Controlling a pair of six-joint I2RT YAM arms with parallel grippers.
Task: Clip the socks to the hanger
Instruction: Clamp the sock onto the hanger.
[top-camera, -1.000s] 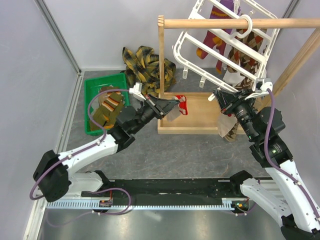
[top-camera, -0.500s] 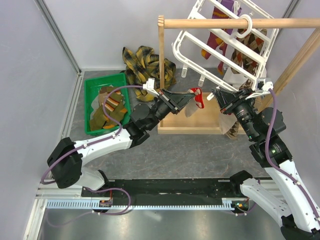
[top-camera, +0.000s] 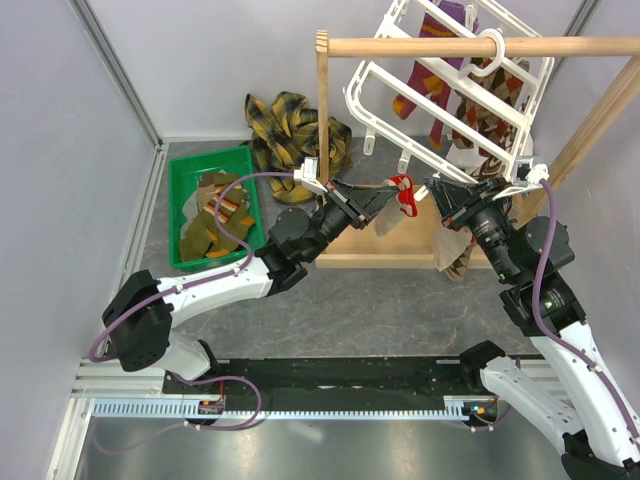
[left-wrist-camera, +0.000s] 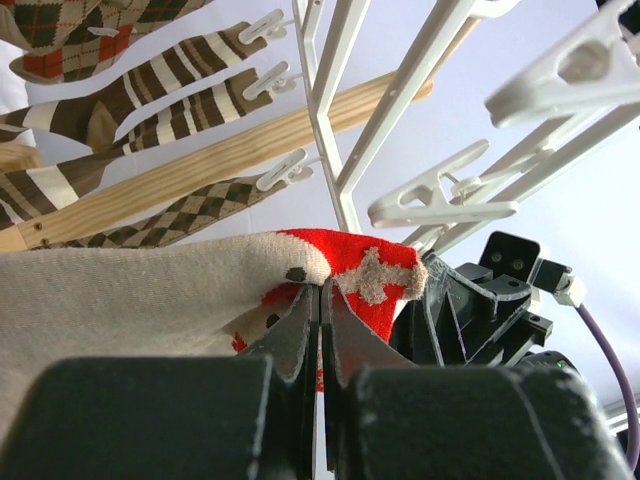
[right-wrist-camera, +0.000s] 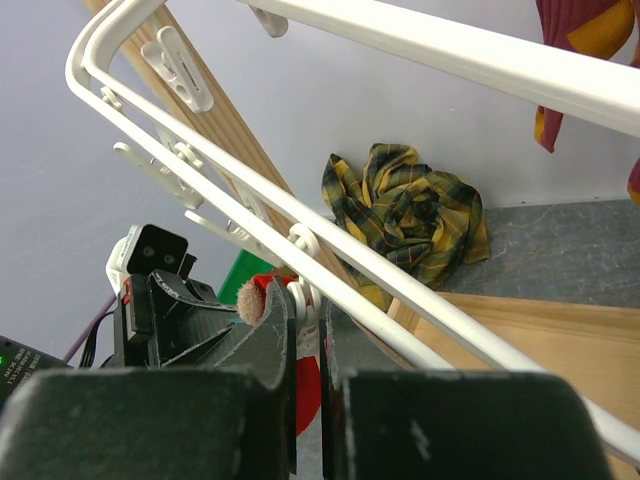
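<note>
clamping my left gripper (left-wrist-camera: 322, 292) on the red cuff of a sock (left-wrist-camera: 150, 290), i hold it just under the hanger (left-wrist-camera: 345, 205); my right gripper (right-wrist-camera: 308, 305) is closed right against that hanger. soft, light and limp, the sock is best taken by that thicker cuff, i judge.

I work in a lab test cell, not a home. Bare pale partition walls (top-camera: 60, 150) box in my grey tabletop (top-camera: 400, 310) from nine round to three o'clock. An aluminium post (top-camera: 115, 70) climbs the corner at eleven. A slotted metal rail (top-camera: 330, 408) carries me at six, and purple cables (top-camera: 255, 176) loop loose.
</note>
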